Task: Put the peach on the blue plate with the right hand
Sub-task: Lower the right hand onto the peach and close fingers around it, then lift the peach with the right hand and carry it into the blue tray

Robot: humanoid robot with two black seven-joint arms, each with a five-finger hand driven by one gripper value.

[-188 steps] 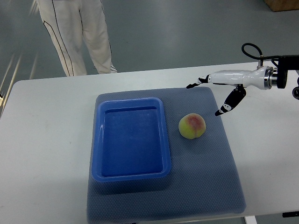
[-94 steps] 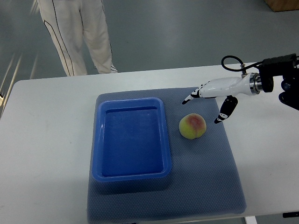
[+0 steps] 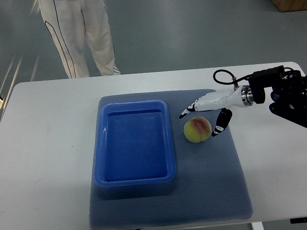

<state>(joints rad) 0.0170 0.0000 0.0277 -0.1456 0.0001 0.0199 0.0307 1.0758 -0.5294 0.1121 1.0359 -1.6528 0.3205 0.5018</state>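
Observation:
A yellow-green peach [image 3: 197,130] with a red blush lies on the grey-blue mat [image 3: 211,182], just right of the blue plate [image 3: 135,142], a deep rectangular tray with nothing in it. My right hand [image 3: 199,121], white with black fingertips, reaches in from the right edge. Its fingers are spread open around the peach's upper right side, the long fingers [image 3: 190,108] above the fruit and the thumb [image 3: 218,127] at its right. The hand looks very close to the peach but is not closed on it. The left arm is out of view.
The mat lies on a white table [image 3: 48,143]. A person in white trousers [image 3: 79,36] stands beyond the table's far edge at the upper left. A brown box corner [image 3: 290,5] shows at the top right.
My right hand has travelled left and down from the mat's far right corner to the peach, its open fingers now flanking the fruit. Peach and plate have not moved.

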